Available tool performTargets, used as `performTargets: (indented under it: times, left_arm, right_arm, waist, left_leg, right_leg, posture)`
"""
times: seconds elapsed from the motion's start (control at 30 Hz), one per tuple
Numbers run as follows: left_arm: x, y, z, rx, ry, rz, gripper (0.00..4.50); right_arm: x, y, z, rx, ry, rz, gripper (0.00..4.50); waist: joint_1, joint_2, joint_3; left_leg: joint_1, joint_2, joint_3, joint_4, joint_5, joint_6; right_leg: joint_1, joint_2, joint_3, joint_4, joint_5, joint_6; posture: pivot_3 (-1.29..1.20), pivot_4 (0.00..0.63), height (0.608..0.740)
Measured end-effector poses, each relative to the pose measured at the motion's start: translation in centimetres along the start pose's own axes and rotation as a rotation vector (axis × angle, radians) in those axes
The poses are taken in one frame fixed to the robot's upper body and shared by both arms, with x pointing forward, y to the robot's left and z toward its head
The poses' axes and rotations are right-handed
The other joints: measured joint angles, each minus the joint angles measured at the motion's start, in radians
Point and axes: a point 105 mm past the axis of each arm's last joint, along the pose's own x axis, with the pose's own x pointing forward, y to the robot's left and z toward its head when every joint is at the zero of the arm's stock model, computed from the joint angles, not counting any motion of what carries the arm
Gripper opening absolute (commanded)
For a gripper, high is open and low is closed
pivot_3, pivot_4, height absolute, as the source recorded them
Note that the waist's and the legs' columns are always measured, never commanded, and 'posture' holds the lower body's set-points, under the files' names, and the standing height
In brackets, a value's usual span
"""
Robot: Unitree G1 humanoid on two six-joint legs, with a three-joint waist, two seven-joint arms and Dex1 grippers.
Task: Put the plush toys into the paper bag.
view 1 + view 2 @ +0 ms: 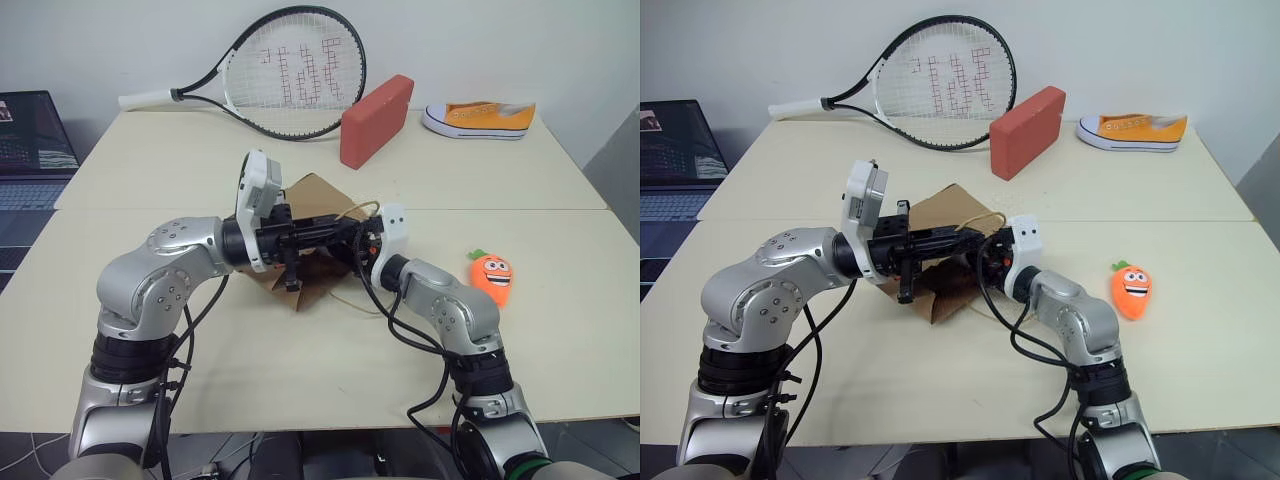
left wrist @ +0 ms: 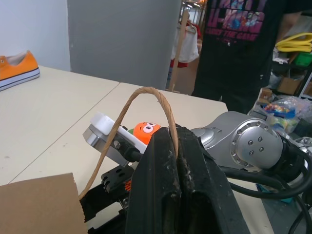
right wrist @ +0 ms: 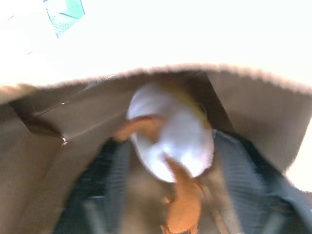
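Observation:
The brown paper bag [image 1: 314, 190] lies on the table [image 1: 300, 370] between my arms, mouth toward my right hand. My left gripper [image 2: 176, 146] is shut on one tan loop handle [image 2: 146, 92], holding the bag up. At the bag's mouth, my right gripper [image 3: 168, 146] is open with its fingers spread. The white egg plush [image 3: 180, 141] with orange legs sits inside the bag, between and just past those fingers. The orange carrot plush [image 1: 491, 277] lies on the table to the right of my right arm, apart from both grippers.
A tennis racket [image 1: 290, 75], a red brick-shaped block [image 1: 375, 120] and an orange sneaker [image 1: 480, 118] lie along the table's far side. A laptop [image 1: 30, 150] is off the left edge. A person in a dark shirt [image 2: 234, 48] stands beyond the table's right end.

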Motion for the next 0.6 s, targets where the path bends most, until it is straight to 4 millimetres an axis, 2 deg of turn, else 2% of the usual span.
performTargets:
  times: [0.03, 0.07, 0.2, 0.33, 0.4, 0.47, 0.6]
  left_arm:
    - [0.0, 0.0, 0.0, -0.001, -0.001, 0.003, 0.0]
    - [0.0, 0.1, 0.0, -0.002, -0.001, 0.004, 0.0]
    - [0.2, 0.4, 0.0, -0.009, -0.02, 0.018, 0.0]
    - [0.1, 0.9, -0.2, -0.013, -0.019, 0.044, 0.0]
    - [0.5, 0.8, 0.0, -0.011, -0.032, 0.035, 0.0]
    - [0.5, 0.9, 0.0, -0.009, -0.032, 0.038, 0.0]
    - [0.5, 1.0, 0.0, -0.01, -0.034, 0.041, 0.0]
  right_arm:
    - [-0.2, 0.1, 0.3, -0.013, -0.007, 0.003, 4.43]
    - [-0.3, 0.1, 0.5, -0.023, -0.014, 0.005, 4.47]
    - [-1.8, 0.6, 1.2, -0.105, -0.002, 0.048, 4.47]
    - [-4.3, 0.8, 1.3, -0.183, 0.048, 0.098, 4.47]
    - [-6.1, 0.7, 1.0, -0.221, 0.092, 0.135, 4.47]
    - [-8.2, -0.2, 0.9, -0.253, 0.128, 0.141, 4.47]
    - [-12.0, -2.3, 2.4, -0.322, 0.135, 0.104, 4.47]
  waist:
    - [0.0, 0.0, 0.0]
    - [0.0, 0.0, 0.0]
    - [0.002, 0.0, 0.0]
    - [0.001, 0.0, 0.0]
    - [0.002, 0.0, 0.0]
    - [0.006, 0.0, 0.0]
    - [0.007, 0.0, 0.0]
  left_leg:
    - [0.0, 0.0, 0.0, 0.0, 0.0, 0.0]
    - [0.0, 0.0, 0.0, 0.0, 0.0, 0.0]
    - [-0.001, 0.0, 0.0, 0.0, 0.0, 0.0]
    - [-0.001, 0.0, -0.001, 0.0, 0.0, 0.0]
    - [-0.001, 0.0, -0.001, 0.0, 0.0, 0.0]
    - [-0.002, 0.0, -0.001, 0.0, 0.0, 0.0]
    - [-0.001, 0.0, -0.001, 0.001, 0.0, 0.0]
  right_leg:
    - [0.0, 0.0, 0.0, 0.0, 0.0, 0.0]
    - [0.0, 0.0, 0.0, 0.0, 0.0, 0.0]
    - [0.0, 0.0, 0.0, 0.0, 0.0, 0.0]
    - [0.0, 0.0, 0.0, 0.0, 0.0, 0.0]
    - [0.0, 0.0, -0.001, 0.0, -0.001, -0.001]
    - [0.0, 0.0, -0.001, -0.001, -0.001, -0.001]
    - [0.0, 0.0, -0.001, -0.001, -0.002, -0.003]
  posture:
    - [0.0, 0.15, 0.74]
    - [0.0, 0.15, 0.74]
    - [0.0, 0.15, 0.74]
    - [0.0, 0.15, 0.74]
    - [0.0, 0.15, 0.74]
    - [0.0, 0.15, 0.74]
    - [0.0, 0.15, 0.74]
